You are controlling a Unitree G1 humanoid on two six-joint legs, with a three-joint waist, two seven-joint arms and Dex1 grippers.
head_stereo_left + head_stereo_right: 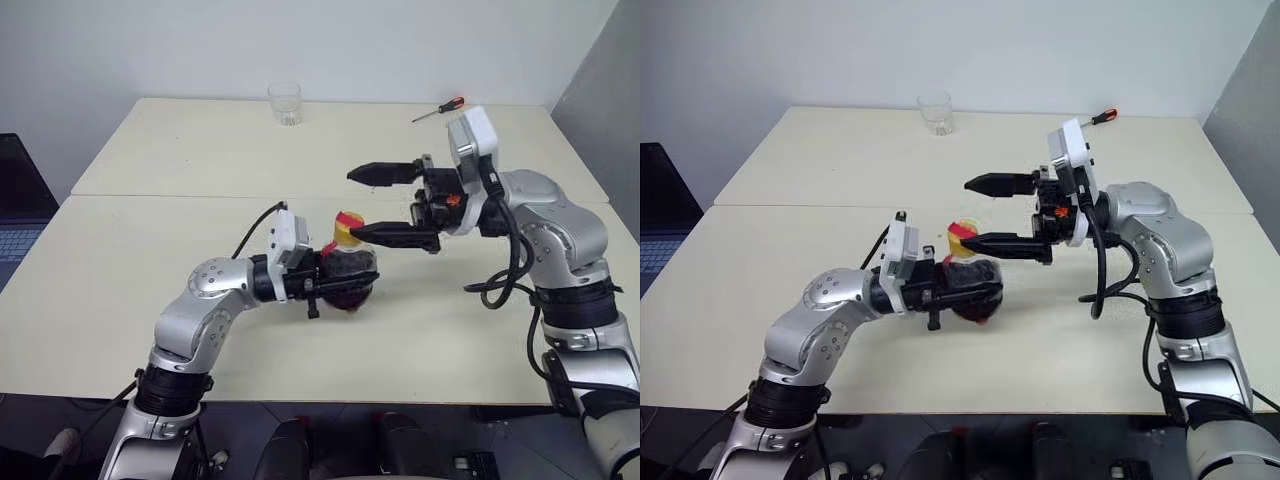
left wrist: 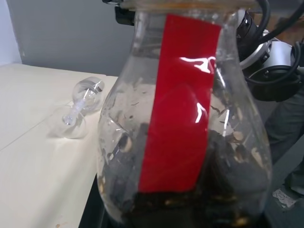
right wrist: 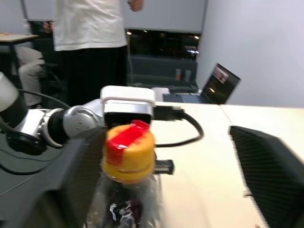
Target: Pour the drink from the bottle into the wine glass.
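Observation:
My left gripper (image 1: pixel 362 278) is shut on the bulbous body of the bottle (image 1: pixel 345 268) and holds it well above the near table, neck up. The yellow-orange cap (image 1: pixel 348 229) with its red strip tops the bottle. Dark drink (image 2: pixel 190 209) lies in the bottom of the bottle. My right gripper (image 1: pixel 351 204) reaches in from the right at cap height, open wide. Its lower finger (image 1: pixel 395 236) is right beside the cap; in the right wrist view the cap (image 3: pixel 128 152) sits between the two spread fingers, touched by neither. The wine glass is on the table, in view of the left wrist.
A short clear tumbler (image 1: pixel 285 103) stands at the far edge of the back table. A red-handled screwdriver (image 1: pixel 438 110) lies at the far right. A laptop (image 1: pixel 12 225) sits off the left edge. A person (image 3: pixel 88 28) stands beyond the table.

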